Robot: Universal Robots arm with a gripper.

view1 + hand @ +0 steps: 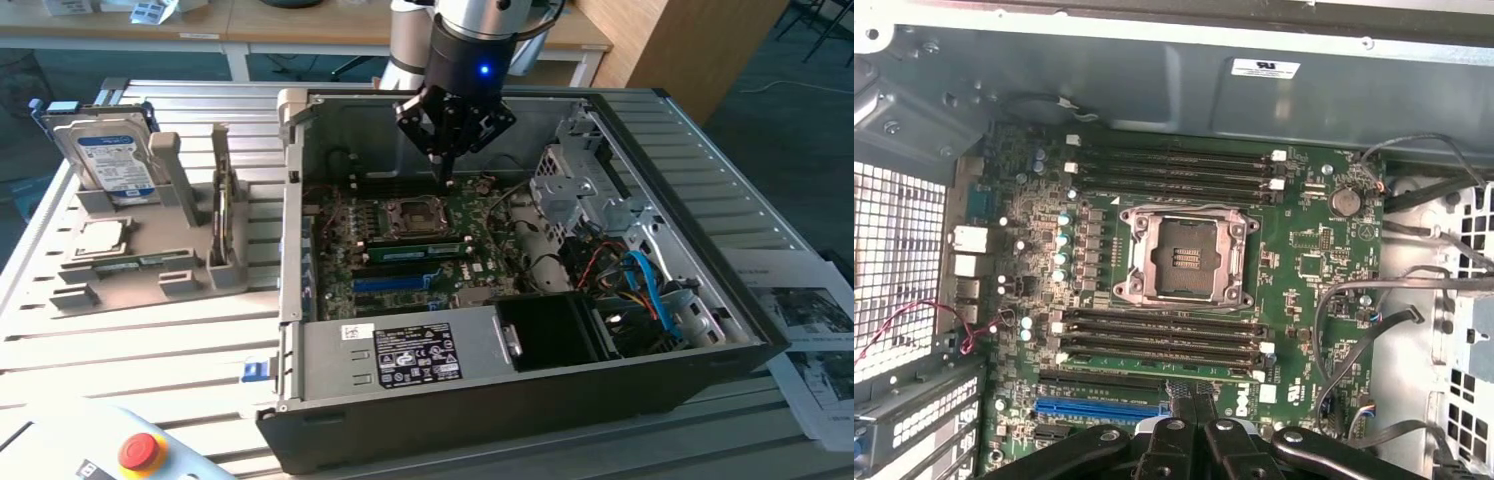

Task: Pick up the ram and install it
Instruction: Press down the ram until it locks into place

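A long green ram stick (414,250) sits along the memory slots just in front of the empty CPU socket (406,214) on the motherboard, inside the open computer case (534,385). My gripper (446,172) hangs over the board behind and to the exterior view's right of that socket. It is apart from the ram, and its fingers are shut together with nothing between them. In the wrist view the shut gripper (1189,402) points down at the board near the blue slot (1104,408). The socket (1184,255) lies between two banks of dark memory slots (1159,340).
A grey parts rack (134,285) on the exterior view's left holds a blue-labelled hard drive (114,160), a square silver chip (102,238) and a thin upright piece (220,215). Cables (641,285) and a drive cage (587,180) crowd the case's right. A red stop button (140,450) sits in front.
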